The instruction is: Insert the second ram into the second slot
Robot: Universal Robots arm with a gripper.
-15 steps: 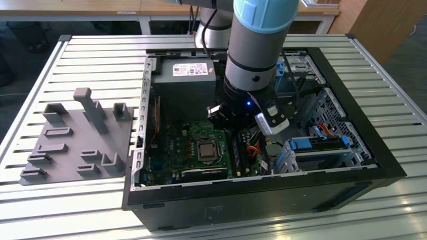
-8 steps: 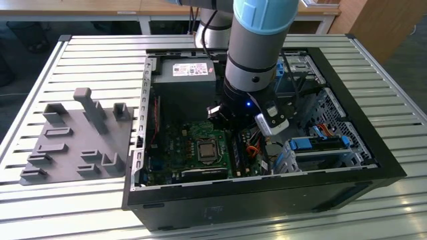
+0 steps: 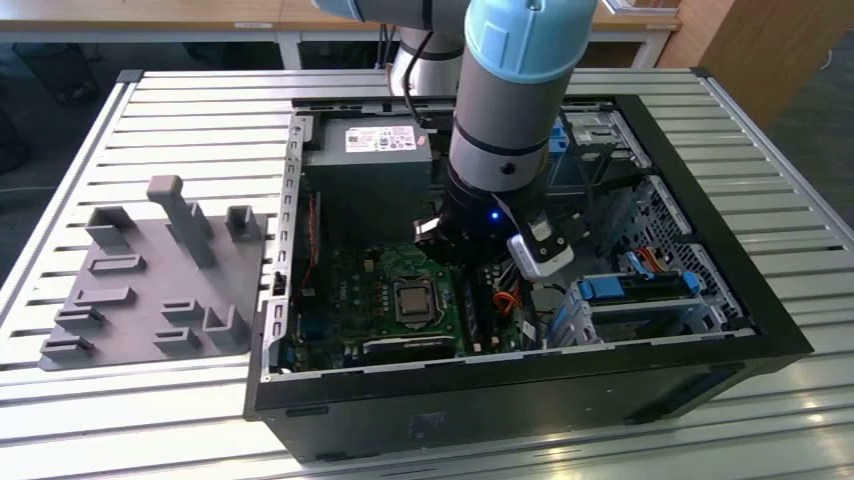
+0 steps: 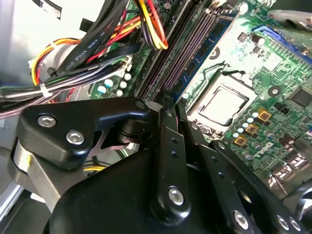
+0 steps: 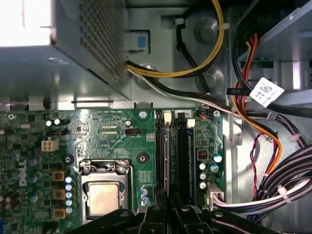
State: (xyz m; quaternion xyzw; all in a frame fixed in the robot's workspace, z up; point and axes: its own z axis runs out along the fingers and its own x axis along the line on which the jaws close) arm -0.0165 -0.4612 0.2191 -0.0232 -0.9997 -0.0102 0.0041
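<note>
Gripper (image 4: 170, 103): one, matte black linkage with bright screw heads. Its two flat fingers (image 4: 165, 131) are drawn nearly together, holding nothing. Ram: one thin dark-blue stick, on edge, running along the slots (image 5: 181, 156). Which slot it sits in, cannot tell. The slots are long, narrow, dark plastic channels lying parallel, with two pale latches at their far ends in the first wrist view. Beside them lies the board (image 5: 107, 131), green and glossy, with fine traces and three amber square parts in a row. On it is one socket (image 5: 103, 197), a square steel frame around a dull metal plate. On the slots' other side are the cables (image 5: 287, 170), a thick black bundle plus loose red, orange and yellow strands, with one white tag. Beyond the board is one power supply (image 5: 92, 39), a grey sheet-metal box with a perforated face. In the exterior view the arm (image 3: 514, 110), a pale blue and grey cylinder, reaches down into the open black case (image 3: 534, 400). At the exterior view's left is one grey tray (image 3: 140, 325) with blocky uprights. Case and tray rest on the table (image 3: 200, 120) of ribbed aluminium slats.
</note>
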